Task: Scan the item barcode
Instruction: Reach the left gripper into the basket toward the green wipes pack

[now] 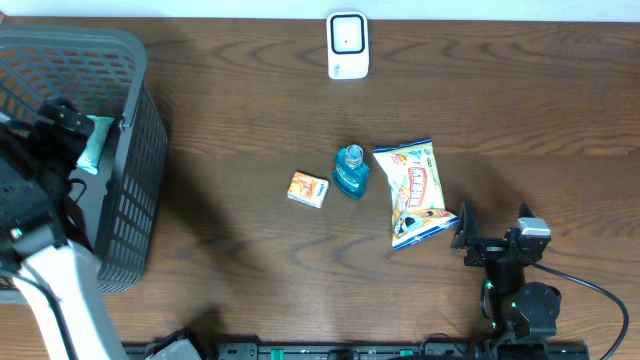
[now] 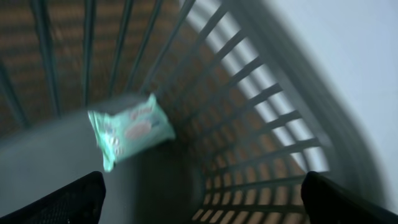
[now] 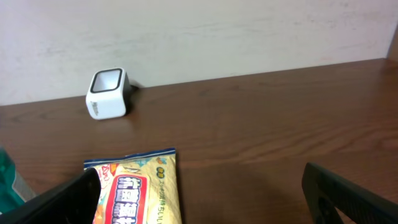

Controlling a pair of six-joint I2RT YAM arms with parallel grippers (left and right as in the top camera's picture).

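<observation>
A white barcode scanner [image 1: 347,45] stands at the table's far edge and is also seen in the right wrist view [image 3: 107,93]. A yellow snack bag [image 1: 415,192] [image 3: 140,190], a blue bottle [image 1: 351,172] and a small orange box [image 1: 308,189] lie mid-table. A mint-green packet [image 1: 95,145] [image 2: 130,127] lies inside the grey basket [image 1: 135,150]. My left gripper [image 1: 70,120] [image 2: 202,205] hangs open over the basket, above the packet and holding nothing. My right gripper [image 1: 495,225] [image 3: 202,199] is open just right of the snack bag, empty.
The slatted basket wall [image 2: 261,118] fills much of the left wrist view. The teal edge of the bottle [image 3: 6,180] shows at the left of the right wrist view. A pale wall [image 3: 199,25] backs the table behind the scanner.
</observation>
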